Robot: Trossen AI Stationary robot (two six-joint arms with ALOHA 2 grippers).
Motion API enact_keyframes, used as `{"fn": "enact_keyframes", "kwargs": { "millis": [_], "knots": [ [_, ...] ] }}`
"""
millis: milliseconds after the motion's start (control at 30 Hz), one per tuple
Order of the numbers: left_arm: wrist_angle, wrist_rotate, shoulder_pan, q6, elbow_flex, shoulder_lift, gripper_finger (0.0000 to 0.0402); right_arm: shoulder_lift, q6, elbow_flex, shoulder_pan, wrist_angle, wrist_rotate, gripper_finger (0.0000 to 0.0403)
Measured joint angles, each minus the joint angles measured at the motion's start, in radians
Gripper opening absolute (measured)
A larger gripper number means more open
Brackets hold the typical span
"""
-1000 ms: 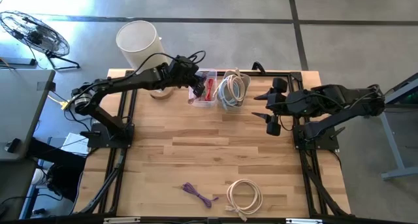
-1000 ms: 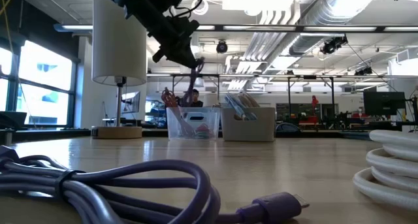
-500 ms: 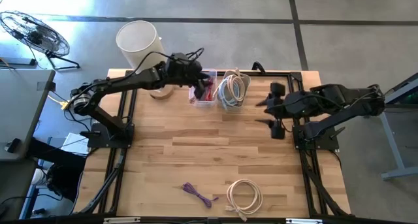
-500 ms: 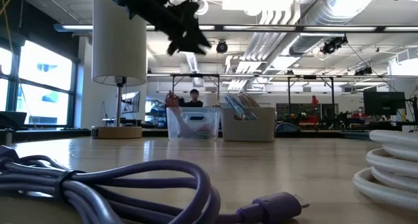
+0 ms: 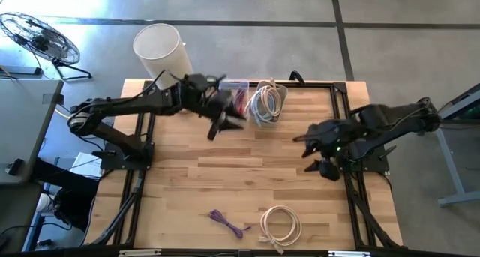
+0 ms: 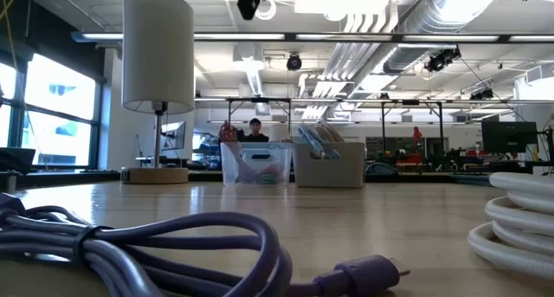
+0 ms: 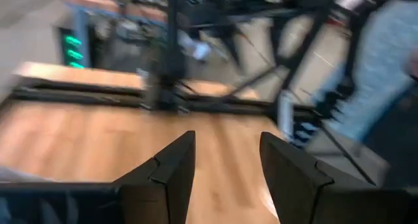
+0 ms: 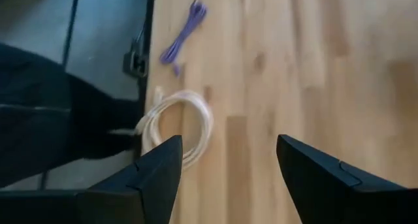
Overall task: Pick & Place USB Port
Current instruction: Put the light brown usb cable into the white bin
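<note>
A purple USB cable point(image 5: 227, 223) lies loosely bundled near the table's front edge, and it also shows in the low view point(image 6: 173, 245) and the right wrist view point(image 8: 185, 29). A coiled white cable point(image 5: 281, 225) lies flat to its right. At the far edge stand a clear bin point(image 5: 237, 100) with red and pink cables and a pale bin point(image 5: 267, 103) with white and light-blue cables. My left gripper point(image 5: 227, 127) hangs open just in front of the clear bin, high above the table, with nothing between its fingers point(image 7: 225, 165). My right gripper point(image 5: 309, 152) hangs open over the table's right half, tipped down toward the near cables.
A white lamp point(image 5: 159, 51) stands at the far left corner. Black frame rails point(image 5: 142, 137) run along both sides of the wooden table. The middle of the table shows bare wood point(image 5: 240, 174) between the bins and the near cables.
My left gripper, which held a dangling cable over the clear bin, has opened and let it drop in. It has then risen, tipped up toward level and drawn back toward the table's middle. My right gripper has tipped downward and shifted toward the near edge.
</note>
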Motion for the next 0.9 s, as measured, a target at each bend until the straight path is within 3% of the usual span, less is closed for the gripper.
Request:
{"fn": "enact_keyframes", "kwargs": {
  "millis": [267,433,567,733,900],
  "knots": [
    [-0.145,-0.027,-0.204,-0.023,0.0,-0.06,0.0165,0.001,0.19,-0.296,0.05,0.268,-0.186,0.024],
    [-0.253,-0.152,-0.312,-0.022,0.0,-0.076,0.0165,0.002,0.371,-0.467,0.081,0.637,-0.319,0.024],
    [-0.338,-0.207,-0.363,-0.022,-0.001,-0.085,0.0165,0.013,0.502,-0.544,0.118,0.927,-0.319,0.024],
    [-0.401,-0.212,-0.425,-0.035,-0.002,-0.084,0.0165,0.063,0.526,-0.505,0.158,1.147,-0.226,0.024],
    [-0.419,-0.213,-0.499,-0.059,-0.002,-0.084,0.0165,0.15,0.399,-0.295,0.198,1.092,-0.146,0.024]
  ]
}}
